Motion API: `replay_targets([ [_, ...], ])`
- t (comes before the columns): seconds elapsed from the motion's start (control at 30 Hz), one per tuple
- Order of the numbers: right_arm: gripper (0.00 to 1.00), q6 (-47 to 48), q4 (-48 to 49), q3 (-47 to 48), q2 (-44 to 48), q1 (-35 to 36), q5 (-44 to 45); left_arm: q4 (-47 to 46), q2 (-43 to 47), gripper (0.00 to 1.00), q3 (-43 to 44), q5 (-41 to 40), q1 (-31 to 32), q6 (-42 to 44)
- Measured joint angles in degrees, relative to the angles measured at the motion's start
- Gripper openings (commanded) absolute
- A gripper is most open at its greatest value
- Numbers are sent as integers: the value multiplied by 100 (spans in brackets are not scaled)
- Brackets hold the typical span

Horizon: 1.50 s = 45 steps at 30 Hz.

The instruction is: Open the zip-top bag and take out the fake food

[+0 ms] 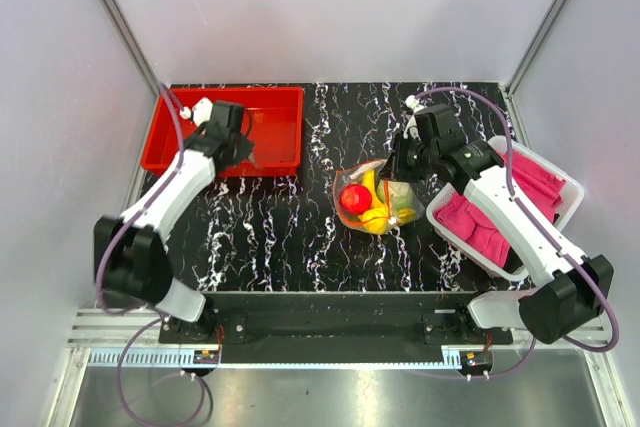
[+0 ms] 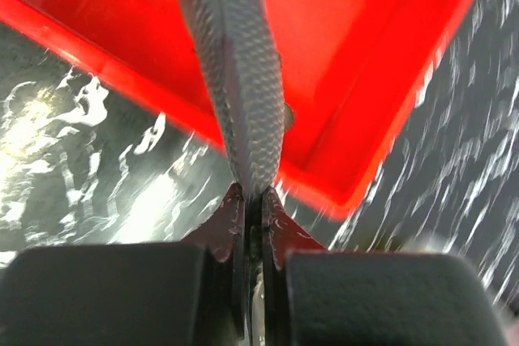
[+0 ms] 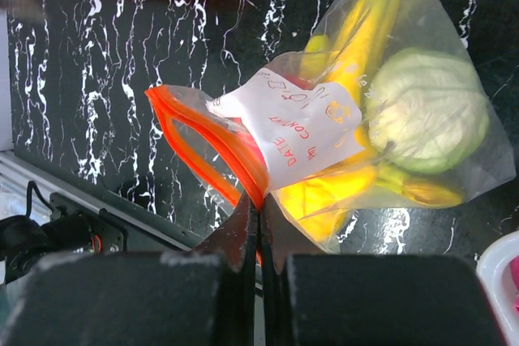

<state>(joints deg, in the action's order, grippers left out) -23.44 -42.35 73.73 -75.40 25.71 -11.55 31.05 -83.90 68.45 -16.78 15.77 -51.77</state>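
- Left gripper [image 2: 253, 216] is clamped on the tail of the grey fish [image 2: 235, 79], held over the red tray [image 2: 389, 79]
- Right gripper [image 3: 258, 228] pinches the orange zip strip [image 3: 203, 131] of the zip-top bag [image 3: 454, 176]
- The bag lies on the table [image 1: 280, 237] beside the white bin [image 1: 436, 215], with banana bunch [image 3: 365, 30], red fruit [image 1: 353, 197] and green piece [image 3: 426, 111] inside

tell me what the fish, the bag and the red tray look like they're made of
The fish: likely moulded plastic, grey with a dull sheen; embossed scale pattern.
The bag: thin clear plastic film, glossy; crinkles, contents show through.
The red tray: probably rigid plastic, smooth, glossy; even colour, soft reflections.
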Motion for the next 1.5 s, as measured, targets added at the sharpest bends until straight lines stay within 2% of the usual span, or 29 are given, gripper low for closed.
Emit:
replay_targets([
  [0.4, 0, -17, -42, 94, -129, 0, -170, 275, -2754, 2, 2369, -916, -345, -2100],
  [0.43, 0, -17, -42, 94, -138, 0, -175, 330, -2938, 11, 2509, -975, -367, -2216],
  [0.47, 0, -20, -37, 94, -142, 0, -177, 363, -3110, 26, 2640, -1036, -372, -2310],
  [0.5, 0, -22, -35, 94, -144, 0, -181, 396, -3279, 53, 2765, -1108, -374, -2380],
  [0.53, 0, -28, -35, 94, -146, 0, -186, 413, -3401, 65, 2868, -1156, -372, -2391],
  [0.63, 0, -39, 7, 92, -155, 0, -192, 398, -3799, 84, 3263, -1279, -372, -2288],
  [0.73, 0, -46, 70, 92, -195, 0, -238, 254, -3853, 92, 3370, -1283, -372, -1799],
  [0.83, 0, -83, 96, 92, -260, 0, -328, 9, -3689, 91, 3265, -1130, -372, -1110],
  [0.93, 0, -131, 98, 92, -295, 0, -470, -144, -3060, 90, 2677, -684, -372, -356],
  [0.97, 0, -149, 98, 94, -299, 0, -511, -203, -2798, 87, 2435, -516, -365, -181],
  [1.13, 0, -229, 96, 94, -313, 0, -697, -1108, -426, 78, 175, 922, -133, 608],
  [1.2, 0, -236, 94, 94, -313, 0, -763, -1486, 385, 71, -466, 1307, 363, 831],
  [1.3, 0, -243, 96, 94, -313, 0, -815, -2118, 1045, 57, -1003, 1692, 1576, 1054],
  [1.37, 0, -251, 94, 94, -313, 0, -863, -2524, 1158, 52, -1276, 1792, 2472, 1180],
  [1.5, 0, -258, 94, 101, -313, 0, -929, -2719, 927, 37, -1484, 1759, 3401, 1373],
])
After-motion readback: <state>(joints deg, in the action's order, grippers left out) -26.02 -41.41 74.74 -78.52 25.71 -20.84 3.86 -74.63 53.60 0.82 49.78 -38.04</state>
